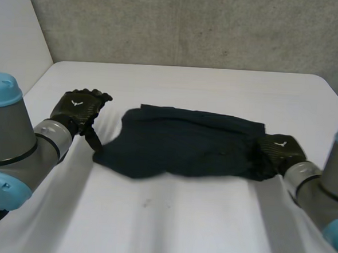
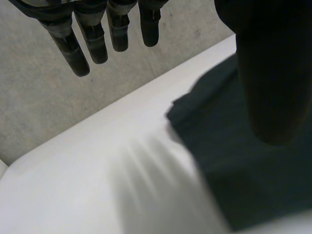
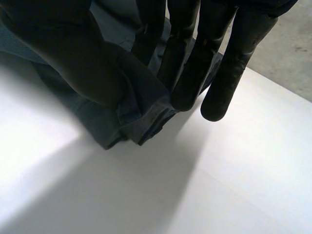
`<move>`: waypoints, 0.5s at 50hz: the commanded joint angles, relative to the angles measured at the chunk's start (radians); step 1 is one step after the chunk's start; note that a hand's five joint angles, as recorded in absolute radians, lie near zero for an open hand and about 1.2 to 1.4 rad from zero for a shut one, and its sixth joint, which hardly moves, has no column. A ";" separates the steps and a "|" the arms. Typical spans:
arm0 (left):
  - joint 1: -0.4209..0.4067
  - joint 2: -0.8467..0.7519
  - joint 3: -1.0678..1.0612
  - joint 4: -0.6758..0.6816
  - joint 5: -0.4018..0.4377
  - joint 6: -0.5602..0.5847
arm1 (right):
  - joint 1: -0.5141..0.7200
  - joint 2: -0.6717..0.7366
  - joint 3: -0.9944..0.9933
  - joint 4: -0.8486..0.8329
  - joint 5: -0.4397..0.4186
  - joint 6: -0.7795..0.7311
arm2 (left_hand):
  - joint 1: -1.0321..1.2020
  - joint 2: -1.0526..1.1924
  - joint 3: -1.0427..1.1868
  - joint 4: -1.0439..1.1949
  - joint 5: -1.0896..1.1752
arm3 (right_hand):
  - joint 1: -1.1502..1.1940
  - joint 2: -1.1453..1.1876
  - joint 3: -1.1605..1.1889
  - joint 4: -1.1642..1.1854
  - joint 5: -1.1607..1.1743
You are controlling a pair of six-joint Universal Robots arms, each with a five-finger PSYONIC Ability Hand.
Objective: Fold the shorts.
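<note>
1 pair of dark shorts (image 1: 185, 147) lies bunched on the white table (image 1: 180, 224), its long axis running from 9 to 3 o'clock. Right hand (image 1: 279, 151) sits at the 3 o'clock end, thumb and fingers (image 3: 224, 63) clamped on the folded edge. Left hand (image 1: 81, 109) hangs by the 9 o'clock edge, fingers (image 2: 92, 41) straight and apart, holding nothing.

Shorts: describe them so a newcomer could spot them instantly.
On the white table, in its middle, lies a dark navy cloth: the shorts. It is the only cloth there; the right hand pinches one end, the left hand is open beside the other.
</note>
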 commanded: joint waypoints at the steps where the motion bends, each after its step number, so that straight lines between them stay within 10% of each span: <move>1: 0.012 0.054 -0.015 0.000 0.000 -0.001 | -0.109 -0.092 0.002 0.175 -0.025 -0.360 | 0.000 -0.012 -0.027 -0.016 -0.032 | 0.517 0.230 0.217 0.206 0.263; 13: 0.019 0.065 -0.018 0.001 0.000 -0.003 | -0.028 -0.157 -0.156 0.232 -0.041 -0.503 | 0.000 -0.012 -0.027 -0.016 -0.032 | 0.517 0.230 0.217 0.206 0.263; 25: 0.020 0.080 -0.012 0.001 -0.001 -0.003 | 0.450 0.169 -0.459 0.080 -0.168 -0.564 | -0.003 -0.015 -0.030 -0.019 -0.035 | 0.517 0.230 0.217 0.206 0.263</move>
